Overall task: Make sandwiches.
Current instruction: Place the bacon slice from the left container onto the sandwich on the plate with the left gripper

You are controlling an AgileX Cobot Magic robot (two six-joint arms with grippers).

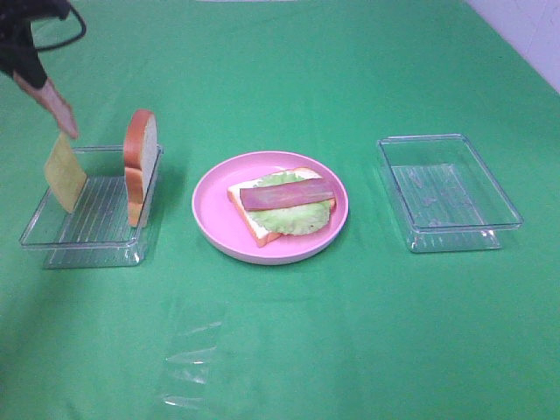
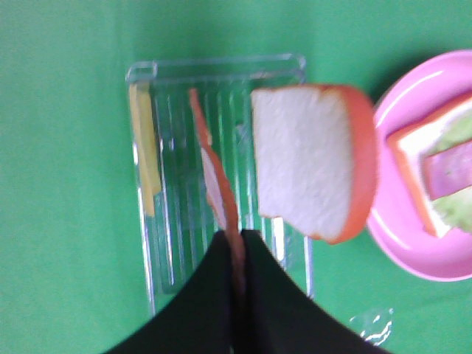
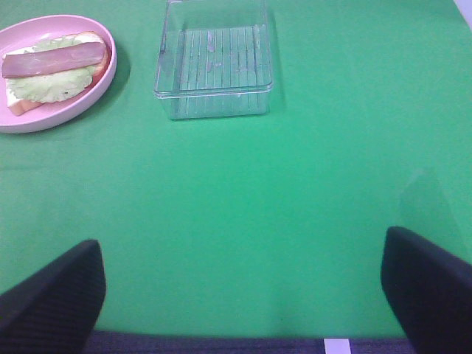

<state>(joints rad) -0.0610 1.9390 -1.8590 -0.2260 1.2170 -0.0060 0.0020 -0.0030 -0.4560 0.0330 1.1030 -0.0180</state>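
**Entry: sandwich station, 1 moment**

1. Left gripper (image 2: 240, 247): jaws closed on 1 bacon strip (image 2: 214, 173), which hangs above the left tray (image 1: 87, 249).
2. Left tray contents: 1 cheese square (image 1: 66, 172) tilted on edge at the left side. 1 bread slice (image 1: 140, 166) upright on edge at the right wall. Neither touches the strip.
3. Plate (image 1: 214, 206), pink, between the 2 trays: base slice (image 1: 252, 227), lettuce (image 1: 297, 219) and second strip (image 1: 287, 194), stacked in that order.
4. Right tray (image 1: 455, 238): clear, ribbed floor.
5. Right gripper (image 3: 243, 291): jaws wide apart, holding nothing, over bare cloth near the right tray.
6. Film (image 1: 192, 359): clear and crinkled, flat in front of the plate.
7. Surface: green cloth (image 1: 367, 350). Pale tiling (image 1: 534, 35) shows at the far right corner.
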